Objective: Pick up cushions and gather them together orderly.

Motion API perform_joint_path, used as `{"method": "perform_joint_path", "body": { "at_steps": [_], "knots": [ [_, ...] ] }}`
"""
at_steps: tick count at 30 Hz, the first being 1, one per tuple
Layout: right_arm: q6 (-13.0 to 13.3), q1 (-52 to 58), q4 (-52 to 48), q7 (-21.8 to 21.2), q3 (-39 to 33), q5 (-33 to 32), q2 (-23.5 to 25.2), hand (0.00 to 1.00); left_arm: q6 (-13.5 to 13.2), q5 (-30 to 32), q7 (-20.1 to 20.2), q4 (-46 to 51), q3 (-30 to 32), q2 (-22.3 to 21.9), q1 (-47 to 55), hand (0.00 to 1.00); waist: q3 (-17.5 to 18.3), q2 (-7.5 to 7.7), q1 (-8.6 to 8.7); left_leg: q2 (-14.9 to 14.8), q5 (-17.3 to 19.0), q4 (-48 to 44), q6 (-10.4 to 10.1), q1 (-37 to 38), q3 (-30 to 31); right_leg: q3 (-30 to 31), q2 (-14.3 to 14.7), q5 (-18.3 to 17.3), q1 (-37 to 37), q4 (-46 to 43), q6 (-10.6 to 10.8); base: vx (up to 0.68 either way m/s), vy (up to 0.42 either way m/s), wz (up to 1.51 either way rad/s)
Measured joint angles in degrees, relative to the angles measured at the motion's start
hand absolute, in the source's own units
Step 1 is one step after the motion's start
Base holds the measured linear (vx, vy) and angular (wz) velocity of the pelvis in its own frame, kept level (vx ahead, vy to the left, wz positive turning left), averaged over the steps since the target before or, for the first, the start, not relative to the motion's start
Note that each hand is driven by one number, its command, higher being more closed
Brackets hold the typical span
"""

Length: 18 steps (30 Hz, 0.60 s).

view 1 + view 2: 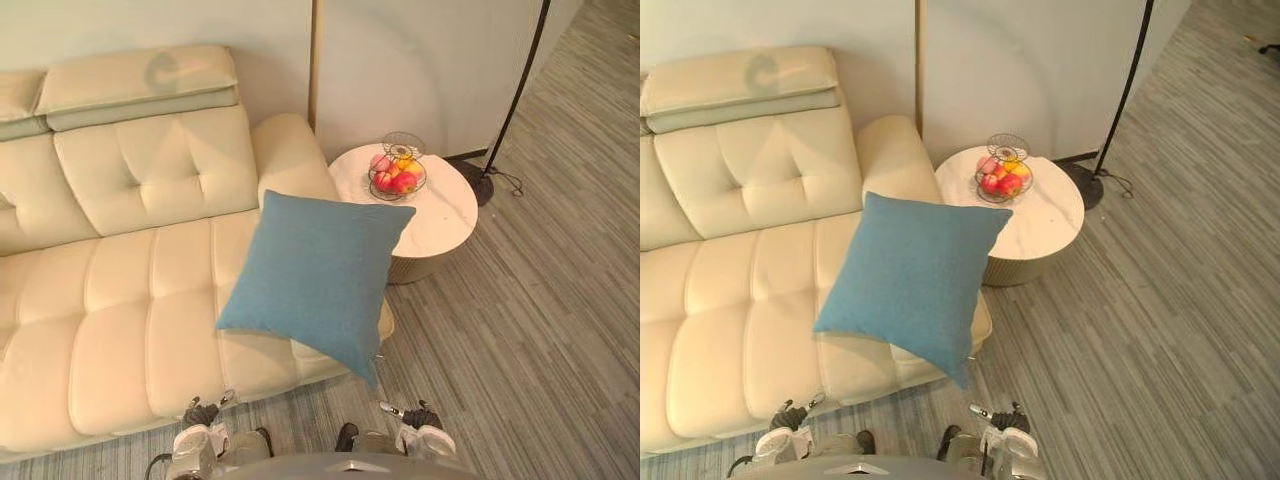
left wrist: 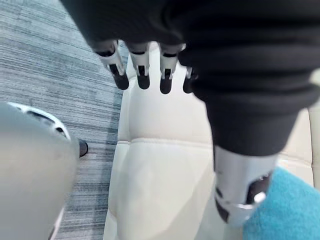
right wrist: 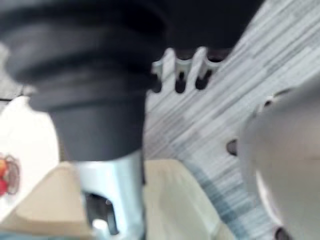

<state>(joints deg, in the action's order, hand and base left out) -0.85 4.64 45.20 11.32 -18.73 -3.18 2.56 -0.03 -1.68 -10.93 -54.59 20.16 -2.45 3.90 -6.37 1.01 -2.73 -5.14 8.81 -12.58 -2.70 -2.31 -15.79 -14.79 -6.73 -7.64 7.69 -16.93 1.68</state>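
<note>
**Left wrist view: fingers (image 2: 141,70) loose, cushion (image 1: 315,275) on the sofa (image 1: 120,320)**

The left hand (image 2: 165,75) has its fingers straight and released, grasping nothing, above the front edge of the cream sofa seat. The blue cushion shows just past its thumb (image 2: 240,185). The right hand (image 3: 112,200) is likewise released and empty, over the grey floor (image 1: 540,320). The cushion lies tilted on the sofa's right end by the armrest, one corner past the seat's front edge. Beside that armrest stands a round white side table (image 1: 445,215) bearing a wire fruit basket (image 1: 398,170).
</note>
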Motion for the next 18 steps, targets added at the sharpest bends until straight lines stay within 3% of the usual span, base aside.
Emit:
{"method": "perform_joint_path", "body": {
  "at_steps": [7, 18],
  "knots": [
    [1.2, 3.3, -12.0, 2.4, -4.8, -4.3, -0.7, 0.0, 0.0, -0.4, 0.1, -0.8, -2.5, 1.7, 1.8, 0.0, 2.0, 0.37, 1.18, 2.3, -5.8, 10.5, 1.2, 3.0, -0.7, 1.2, 1.0, 6.2, -2.2, 8.8, 0.5, -0.06, 0.046, -0.05],
    [2.5, -1.6, -19.5, 1.7, -1.0, -4.3, -6.4, 0.0, 0.1, -0.4, 1.2, -1.5, -6.0, 4.4, 2.1, 0.0, 1.8, -0.44, 1.04, 3.3, -7.3, 12.9, 1.8, 3.1, -1.4, 2.6, 2.3, 10.3, -3.0, 14.4, 0.5, -0.03, 0.012, -0.07]
  ]
}}
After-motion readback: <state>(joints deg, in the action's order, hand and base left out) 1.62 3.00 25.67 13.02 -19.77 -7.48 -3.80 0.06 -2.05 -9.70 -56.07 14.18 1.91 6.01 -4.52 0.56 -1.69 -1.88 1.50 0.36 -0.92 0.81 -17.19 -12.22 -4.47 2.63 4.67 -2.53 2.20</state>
